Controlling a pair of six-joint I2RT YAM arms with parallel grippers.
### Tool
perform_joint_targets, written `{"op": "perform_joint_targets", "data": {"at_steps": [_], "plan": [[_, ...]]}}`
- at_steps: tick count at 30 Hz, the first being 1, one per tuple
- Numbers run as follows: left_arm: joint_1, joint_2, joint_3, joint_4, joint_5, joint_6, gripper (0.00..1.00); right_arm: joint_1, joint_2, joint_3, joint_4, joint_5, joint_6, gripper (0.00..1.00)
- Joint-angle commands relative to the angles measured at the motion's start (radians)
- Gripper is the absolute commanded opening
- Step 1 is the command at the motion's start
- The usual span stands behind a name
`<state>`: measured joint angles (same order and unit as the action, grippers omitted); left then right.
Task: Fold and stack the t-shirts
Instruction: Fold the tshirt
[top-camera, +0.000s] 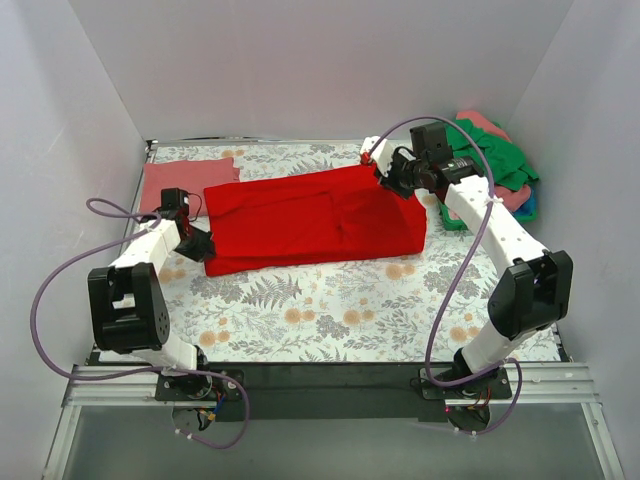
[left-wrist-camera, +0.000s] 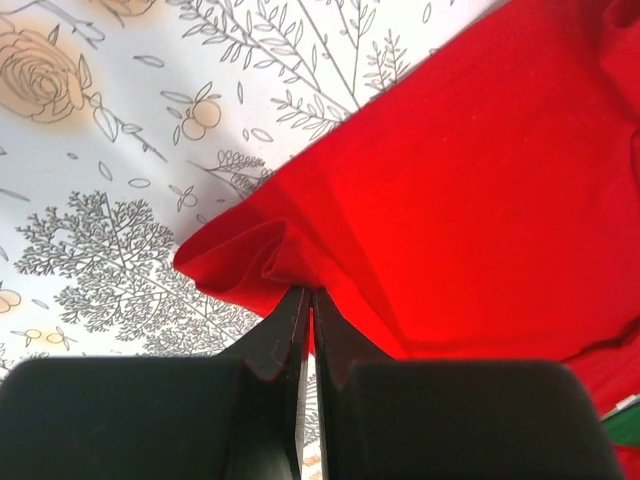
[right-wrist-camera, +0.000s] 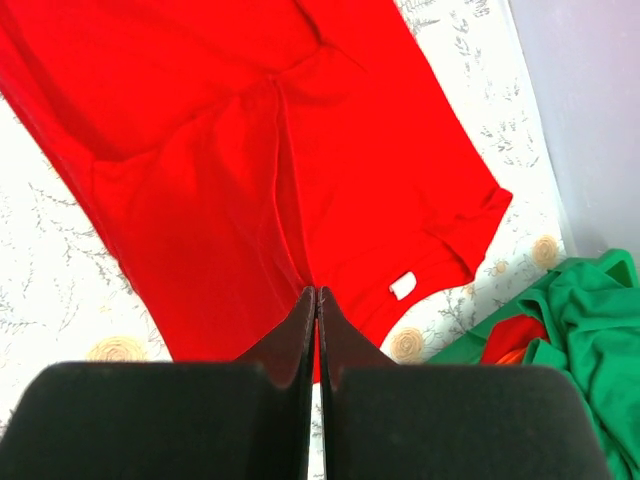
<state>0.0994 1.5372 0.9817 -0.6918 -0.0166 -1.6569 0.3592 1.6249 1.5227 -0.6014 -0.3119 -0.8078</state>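
The left gripper (left-wrist-camera: 308, 292) is nearest, its jaws together and clamped on a bunched near-left corner of the red t-shirt (top-camera: 310, 215). The shirt lies across the middle of the tablecloth (top-camera: 330, 310). Its long axis runs left to right, and the right end sits a little farther back. A small white label (right-wrist-camera: 403, 285) near that end hints the collar points right, though I cannot be sure.

At the far right edge, the right gripper (right-wrist-camera: 316, 292) is also closed and seems to pinch the cloth. Both holds are thin, so an uneven pull could slip a corner free or drag the fold crooked. A wide swing could snag the loose pile of shirts (top-camera: 495, 155) in the far right corner. The folded salmon shirt (top-camera: 185, 180) lies far left, well apart from that pile.
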Motion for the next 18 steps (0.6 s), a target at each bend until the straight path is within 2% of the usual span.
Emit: {"op": "perform_joint_targets", "data": {"at_steps": [1,18], "plan": [[0.014,0.026,0.052,0.020,0.000,0.016,0.00,-0.009,0.006,0.062,0.057,0.005,0.024,0.01],[0.019,0.153,0.201,-0.008,0.015,0.029,0.00,-0.023,0.081,0.160,0.088,0.016,0.045,0.01]]}}
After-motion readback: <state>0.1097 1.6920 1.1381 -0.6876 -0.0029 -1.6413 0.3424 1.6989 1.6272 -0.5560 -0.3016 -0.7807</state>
